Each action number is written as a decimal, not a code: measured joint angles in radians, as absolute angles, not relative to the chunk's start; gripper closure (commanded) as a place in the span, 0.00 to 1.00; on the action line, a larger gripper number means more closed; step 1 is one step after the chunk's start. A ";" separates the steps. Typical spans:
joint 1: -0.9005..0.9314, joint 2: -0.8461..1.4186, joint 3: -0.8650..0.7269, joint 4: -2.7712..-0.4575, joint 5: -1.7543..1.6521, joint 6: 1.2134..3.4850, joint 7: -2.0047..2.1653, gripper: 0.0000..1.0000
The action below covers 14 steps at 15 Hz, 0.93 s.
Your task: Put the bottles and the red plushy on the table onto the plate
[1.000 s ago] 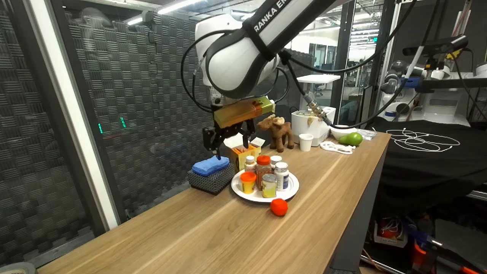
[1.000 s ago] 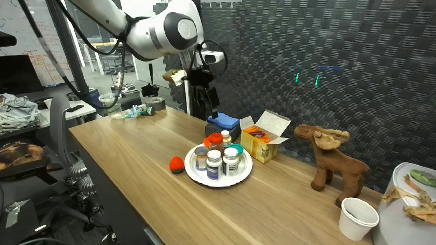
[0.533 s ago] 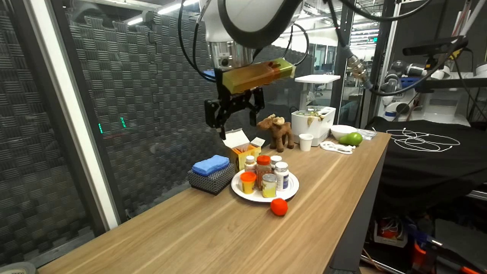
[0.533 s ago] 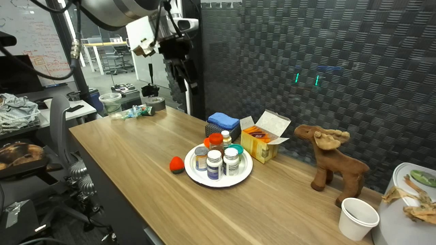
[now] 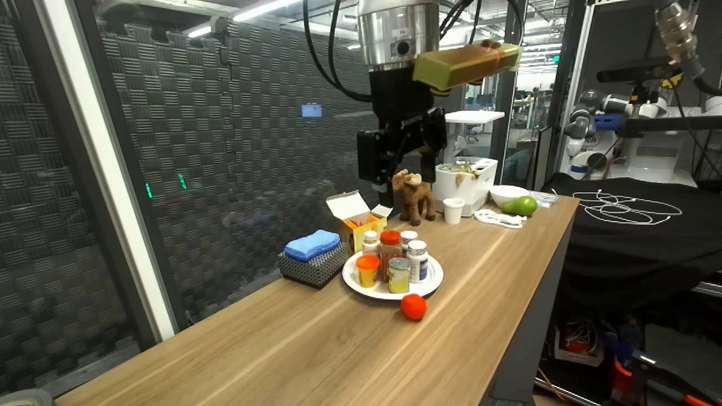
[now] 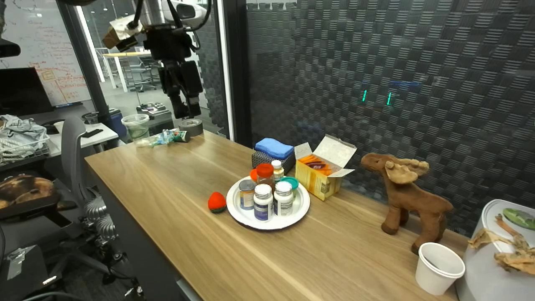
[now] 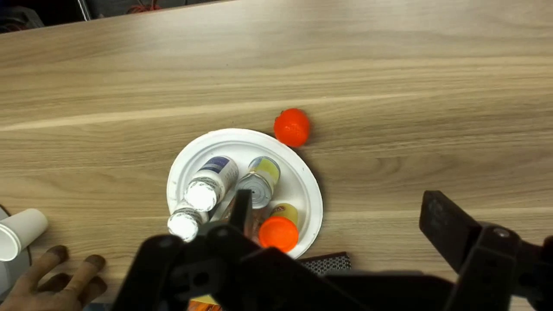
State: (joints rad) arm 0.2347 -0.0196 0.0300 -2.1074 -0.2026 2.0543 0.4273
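Observation:
The red plushy [image 5: 413,307], a small rounded lump, lies on the wooden table [image 6: 184,184] just outside the rim of the white plate [image 7: 312,190]; whether they touch I cannot tell. Several bottles stand grouped on that plate, among them a brown one with a red cap [image 5: 390,256], white ones [image 6: 263,205], a grey-topped can [image 7: 268,172] and an orange-lidded jar [image 7: 279,234]. High above the table hangs my gripper [image 7: 340,207], its jaws wide apart and nothing between them. One finger [image 7: 242,211] covers part of the bottles in the wrist view.
Behind the plate are a blue sponge [image 5: 312,245] on a dark block, an opened yellow box [image 6: 319,179] and a brown plush moose [image 6: 409,200]. A white cup [image 6: 439,267] stands near a white bin [image 5: 465,186]. The moose's legs show in the wrist view.
From low above the blue sponge, my gripper has risen and swung away from the dark wall, jaws still apart. The plushy, plate and bottles have stayed in place.

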 measured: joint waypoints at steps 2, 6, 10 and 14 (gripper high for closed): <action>0.231 -0.032 0.030 -2.117 -0.202 2.052 0.416 0.00; 0.209 -0.026 0.051 -2.133 -0.202 2.074 0.419 0.00; 0.188 -0.029 0.066 -2.223 -0.182 2.186 0.436 0.00; 0.182 -0.028 0.084 -2.354 -0.169 2.320 0.509 0.00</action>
